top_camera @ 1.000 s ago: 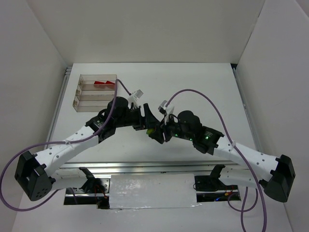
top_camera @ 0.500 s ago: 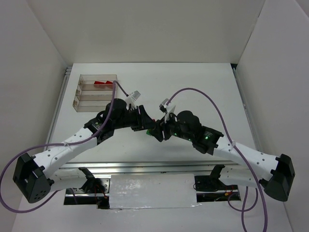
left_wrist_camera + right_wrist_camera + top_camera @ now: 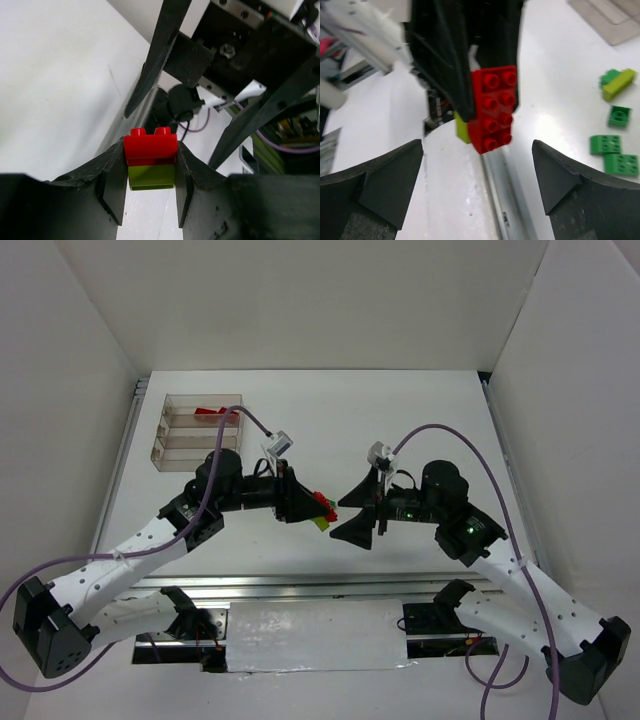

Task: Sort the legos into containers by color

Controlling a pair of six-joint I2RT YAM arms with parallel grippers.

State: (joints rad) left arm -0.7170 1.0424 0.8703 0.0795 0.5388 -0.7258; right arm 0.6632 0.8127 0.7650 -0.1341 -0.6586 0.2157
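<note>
My left gripper [image 3: 318,507] [image 3: 150,156] is shut on a red lego [image 3: 151,145] [image 3: 492,107] joined to a yellow-green lego [image 3: 151,176] [image 3: 462,128], held above the table. My right gripper [image 3: 352,512] [image 3: 477,147] faces it, open wide, with its fingertips [image 3: 412,150] apart from the pair on either side. The containers [image 3: 197,430] stand at the far left as one clear tray, with red legos [image 3: 215,412] in the farthest compartment. Loose green legos [image 3: 615,155] and a yellow-green one [image 3: 619,82] lie on the table in the right wrist view.
White walls close in the table on the left, back and right. A metal rail [image 3: 300,585] runs along the near edge between the arm bases. Purple cables [image 3: 430,432] loop over both arms.
The right gripper has opened wide and drawn back to the right, off the joined pair. The left gripper has shut on the pair and keeps it.
</note>
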